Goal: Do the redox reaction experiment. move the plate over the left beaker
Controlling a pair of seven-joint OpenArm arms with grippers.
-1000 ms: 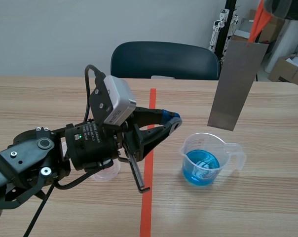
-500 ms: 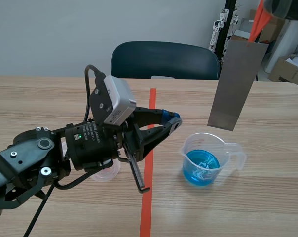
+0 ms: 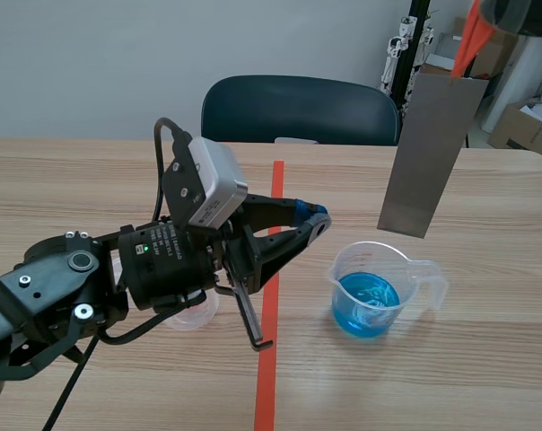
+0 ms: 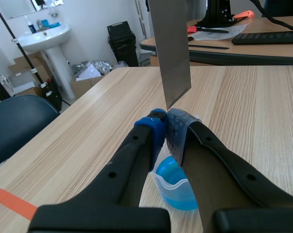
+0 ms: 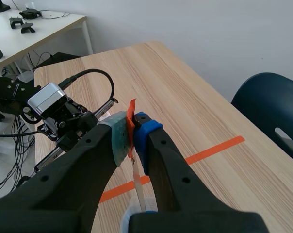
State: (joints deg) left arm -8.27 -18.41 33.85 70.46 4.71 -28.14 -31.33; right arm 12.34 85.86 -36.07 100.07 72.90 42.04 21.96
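Wooden table [image 3: 74,180] fills the scene, with a dark chair [image 3: 298,108] behind it, and over the last second nothing on it has moved. Both arms and the plate sit exactly where they were, so the transfer is paused, not under way.

All places below are given from the blue beaker [image 3: 370,289], the clear one holding blue liquid.

- **Left arm and left beaker:** Well to the left of the blue beaker, the left arm [image 3: 83,287] is held well above the table. A clear vessel, which I take to be the left beaker [image 3: 196,316], peeks out from under it and is mostly hidden.
- **Left gripper:** The left gripper [image 4: 166,124] is clenched on nothing, its pads pressed together. It points toward the blue beaker and stops short of it.
- **Tape line:** The tape line [image 3: 269,359] runs between the left beaker and the blue beaker.
- **Plate:** The grey plate [image 3: 430,153] hangs upright above and just behind the blue beaker, slightly to its right, with its lower edge clear of the rim.
- **Right gripper:** Above the plate, the right gripper [image 5: 132,127] is clamped on the orange tab [image 3: 473,36] at the plate's top edge and carries the plate that way.

The plate is still on the blue beaker's side, with the tape line yet to be crossed. In my judgement the carry toward the left beaker has not begun. The left arm also covers the target, which could obstruct the plate when it arrives.
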